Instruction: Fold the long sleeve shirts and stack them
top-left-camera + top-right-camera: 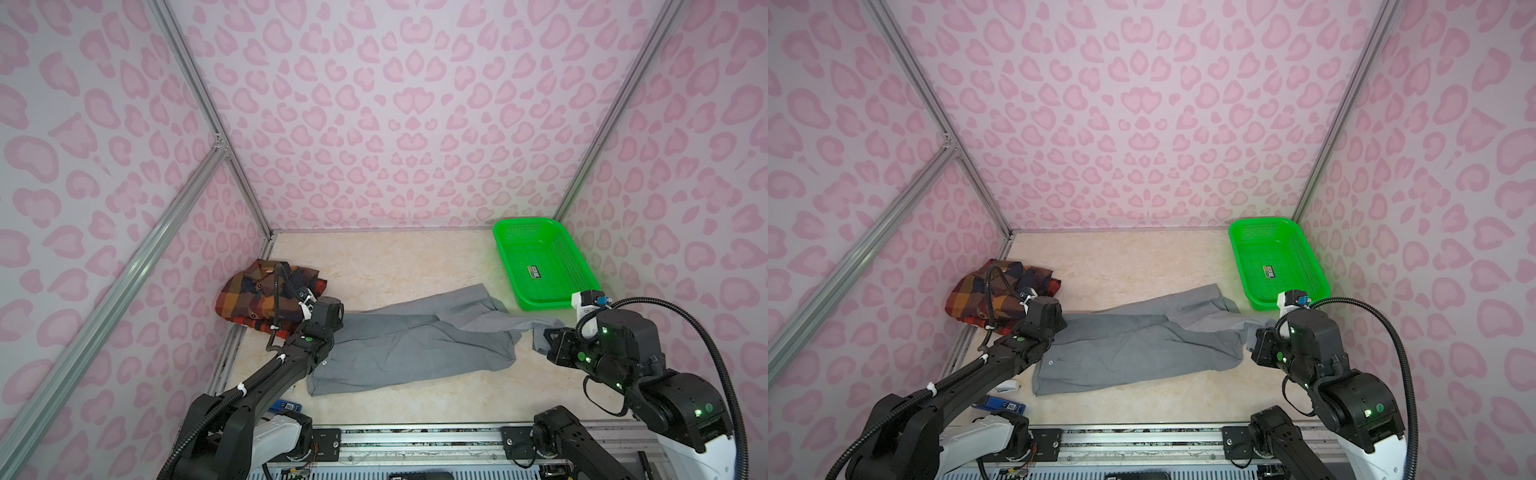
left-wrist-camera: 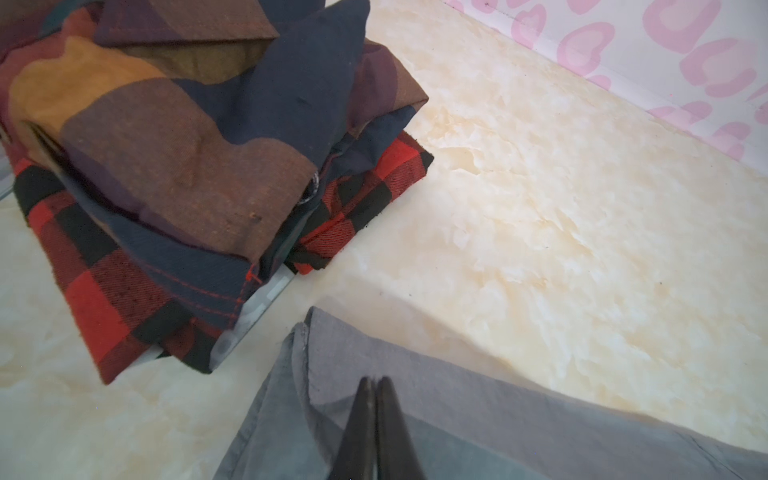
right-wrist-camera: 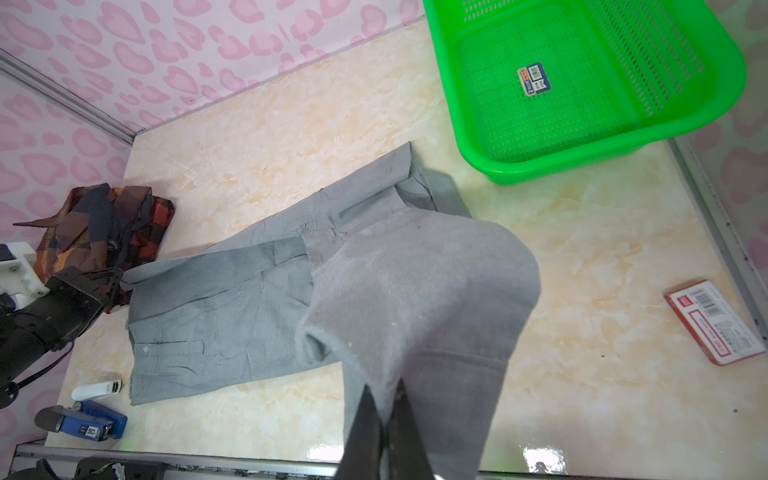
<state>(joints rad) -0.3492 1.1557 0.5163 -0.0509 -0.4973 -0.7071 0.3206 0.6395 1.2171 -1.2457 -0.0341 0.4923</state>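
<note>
The left gripper [image 2: 375, 382] has its fingers pressed together on the far-left corner of the gray shirt [image 1: 415, 345], and the cloth there curls up off the table [image 1: 395, 266], with a shadow under it in the left wrist view. The right gripper [image 3: 383, 387] is closed too, pinching a hanging fold of the same shirt at its right end; the fabric drapes up and over the fingers in the right wrist view, clear of the tabletop. Between the two grips the gray shirt [image 1: 1142, 349] lies stretched from left to right across the middle of the table, mostly flat and wrinkled, with a narrower part reaching toward the far right. Just beyond the left gripper, in the far-left corner against the wall, sits the plaid shirt [image 1: 249, 291], a folded bundle with its collar on top and red-and-black checks showing at its bottom edge; it is close to the gray shirt's corner but apart from it. The green basket [image 1: 540, 305] stands in the far-right corner with only a label inside. A red box [image 3: 715, 322] lies near the right edge, and a blue device [image 1: 1000, 405] and a white object [image 1: 1009, 387] lie at the near left.
</note>
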